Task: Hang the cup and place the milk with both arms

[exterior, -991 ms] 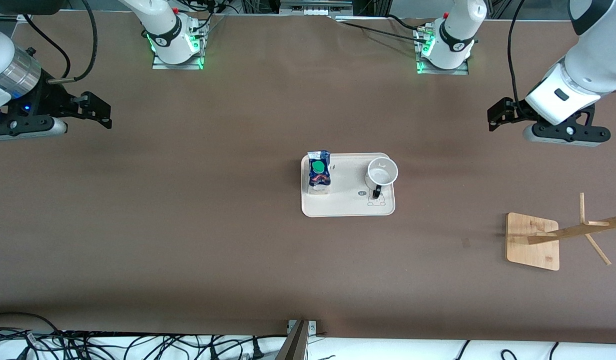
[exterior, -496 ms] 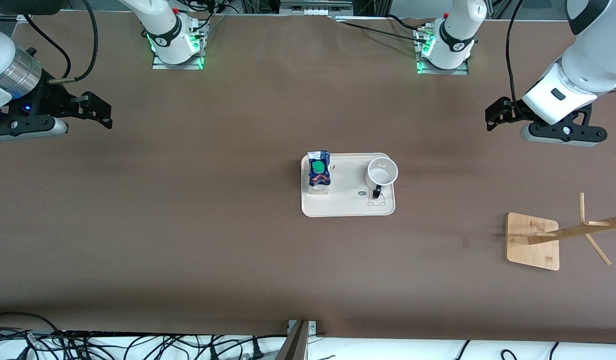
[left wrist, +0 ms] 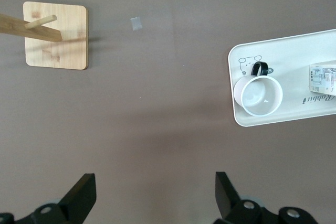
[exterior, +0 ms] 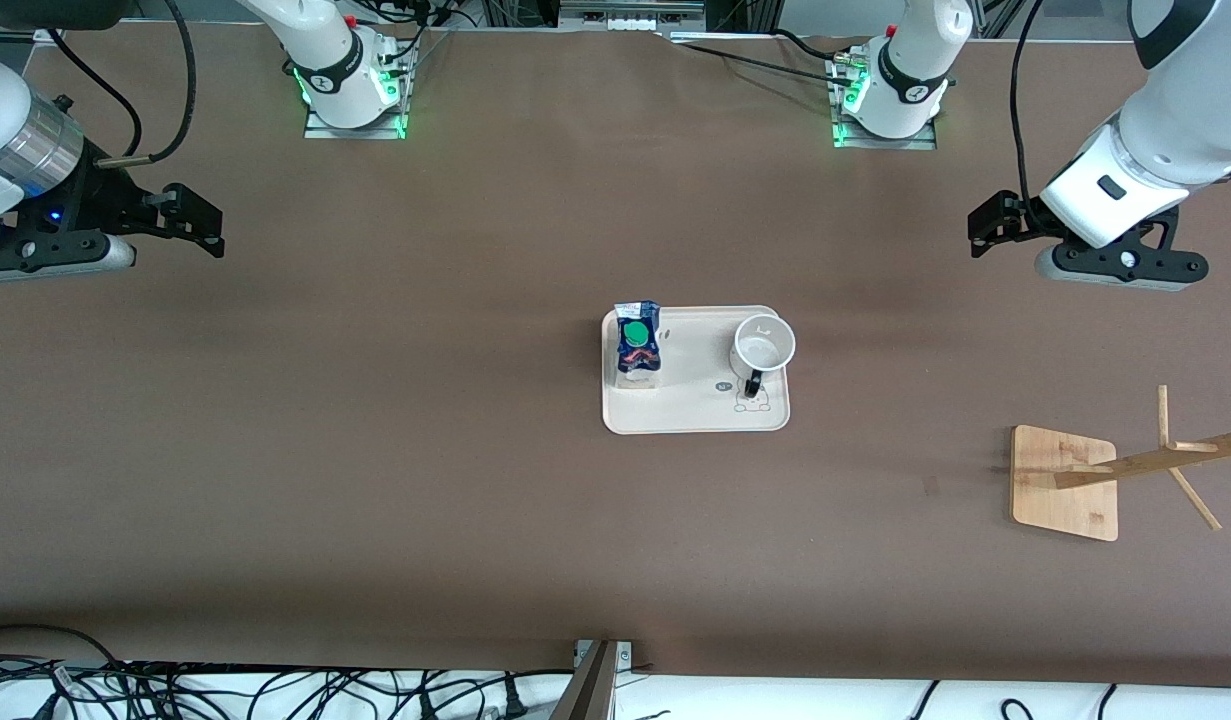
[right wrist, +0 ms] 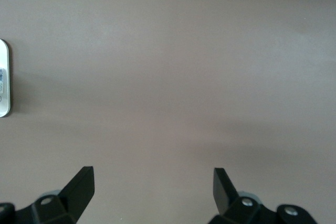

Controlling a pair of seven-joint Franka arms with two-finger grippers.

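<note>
Matte brown table surface (exterior: 395,450) fills nearly the whole front view, evenly lit, soft shadows. White ledge with tangled black cables (exterior: 225,690) along the 6 o'clock edge; grey metal bracket (exterior: 595,680) at 6 o'clock. Dark equipment and more cabling at 12 o'clock.

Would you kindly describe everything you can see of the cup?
The cup is a small white mug that looks ceramic, with a black loop handle pointing toward the front camera. It stands upright and looks empty on the cream tray, at the end toward the left arm, apart from the milk. No gripper touches it.
</note>
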